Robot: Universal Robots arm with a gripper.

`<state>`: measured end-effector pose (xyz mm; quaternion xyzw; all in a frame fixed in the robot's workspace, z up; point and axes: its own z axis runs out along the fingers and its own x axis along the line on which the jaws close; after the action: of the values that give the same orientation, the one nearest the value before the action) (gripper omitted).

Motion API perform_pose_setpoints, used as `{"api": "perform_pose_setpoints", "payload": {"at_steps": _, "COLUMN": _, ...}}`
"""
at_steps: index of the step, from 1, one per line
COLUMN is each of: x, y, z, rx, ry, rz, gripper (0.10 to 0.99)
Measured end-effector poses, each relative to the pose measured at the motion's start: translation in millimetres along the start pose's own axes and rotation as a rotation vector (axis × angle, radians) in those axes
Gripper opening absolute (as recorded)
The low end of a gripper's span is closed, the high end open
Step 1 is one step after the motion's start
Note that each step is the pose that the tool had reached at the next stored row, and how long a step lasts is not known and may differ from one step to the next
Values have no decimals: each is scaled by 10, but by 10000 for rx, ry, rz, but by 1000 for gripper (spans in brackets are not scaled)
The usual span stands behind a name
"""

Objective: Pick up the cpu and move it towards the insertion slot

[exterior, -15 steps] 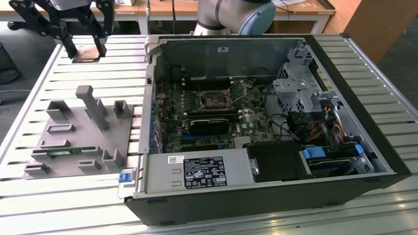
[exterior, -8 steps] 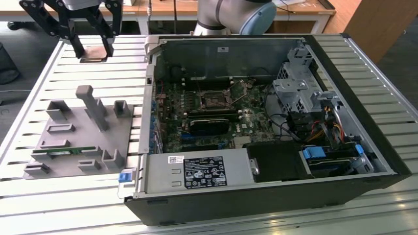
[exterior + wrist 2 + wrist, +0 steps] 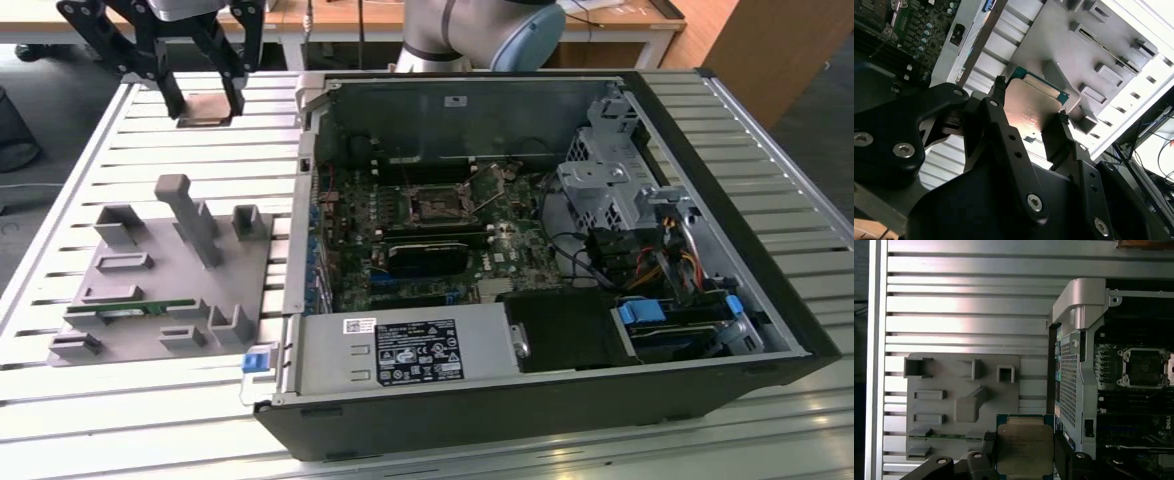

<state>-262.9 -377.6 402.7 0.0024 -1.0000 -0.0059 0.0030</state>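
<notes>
- The black two-fingered gripper (image 3: 203, 100) hangs in the air above the far part of the ribbed aluminium counter (image 3: 80, 210), toward the exterior view's left of the open computer case.
- Its fingers (image 3: 1004, 130) are pinched on the cpu (image 3: 1034, 107), a small flat square chip with a silvery metal top and a thin green rim; in both wrist views the chip sits between the two fingers, gripped at opposite edges, its flat face toward the cameras.
- In the exterior view the chip (image 3: 204, 107) shows as a pale square between the fingertips, clear of the counter.
- Below the gripper and nearer the exterior camera lies a grey plastic parts holder (image 3: 167, 280) with raised posts and pockets; a long narrow green memory stick (image 3: 127, 311) lies in one of its slots.
- To the exterior view's right of the gripper lies the open black computer case (image 3: 534, 260), motherboard exposed.
- The insertion slot (image 3: 439, 204), a square black socket with a shiny metal frame, sits on that board, well apart from the gripper; in the first wrist view the socket (image 3: 1143, 367) lies off to one side of the held chip (image 3: 1024, 447).
</notes>
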Motion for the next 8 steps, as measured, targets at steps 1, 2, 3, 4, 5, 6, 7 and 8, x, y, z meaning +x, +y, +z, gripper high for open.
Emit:
{"api": "perform_pose_setpoints", "payload": {"at_steps": 1, "x": -6, "y": 0, "z": 0, "rx": -39, "ry": -1, "rz": -1, "gripper": 541}}
{"api": "perform_pose_setpoints", "payload": {"at_steps": 2, "x": -14, "y": 1, "z": 0, "rx": -104, "ry": -2, "rz": -3, "gripper": 541}}
{"api": "perform_pose_setpoints", "payload": {"at_steps": 3, "x": -22, "y": 2, "z": 1, "rx": -152, "ry": -2, "rz": -4, "gripper": 541}}
{"api": "perform_pose_setpoints", "payload": {"at_steps": 4, "x": -31, "y": 3, "z": 0, "rx": -173, "ry": -1, "rz": -4, "gripper": 541}}
{"api": "perform_pose_setpoints", "payload": {"at_steps": 5, "x": -43, "y": 3, "z": 0, "rx": -175, "ry": -1, "rz": -4, "gripper": 541}}
{"api": "perform_pose_setpoints", "payload": {"at_steps": 6, "x": -55, "y": 2, "z": 0, "rx": -176, "ry": -1, "rz": -5, "gripper": 541}}
{"api": "perform_pose_setpoints", "payload": {"at_steps": 7, "x": -68, "y": 3, "z": 0, "rx": -176, "ry": -1, "rz": -4, "gripper": 541}}
{"api": "perform_pose_setpoints", "payload": {"at_steps": 8, "x": -83, "y": 3, "z": 0, "rx": -176, "ry": -1, "rz": -4, "gripper": 541}}
